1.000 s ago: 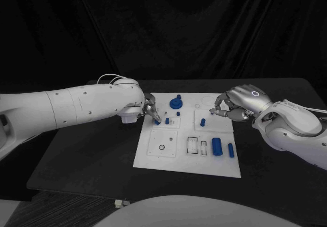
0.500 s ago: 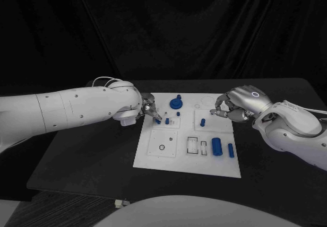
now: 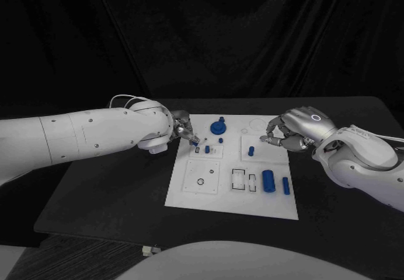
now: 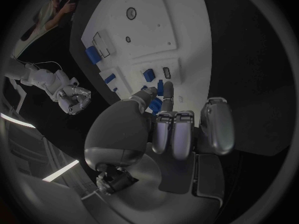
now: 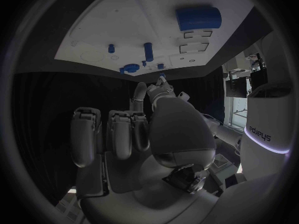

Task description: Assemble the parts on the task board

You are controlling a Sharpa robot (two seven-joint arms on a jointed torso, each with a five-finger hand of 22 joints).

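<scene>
- Two robot hands sit over your white task board [image 3: 232, 198] on the black table [image 3: 110, 192], one at each upper edge
- Your left robot hand [image 3: 184, 133] pinches a small blue part [image 3: 194, 142] at its fingertips, just above the board's upper left panel
- Your right robot hand [image 3: 291, 131] is curled in at the upper right edge; you cannot tell whether it holds anything
- Other blue parts stand on the board: a round knob [image 3: 218, 126] up top, a large cylinder [image 3: 268, 180] lower right

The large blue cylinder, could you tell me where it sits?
In the head view the large blue cylinder lies on the task board's near right part, between two rectangular slots and a slimmer blue peg.
</scene>
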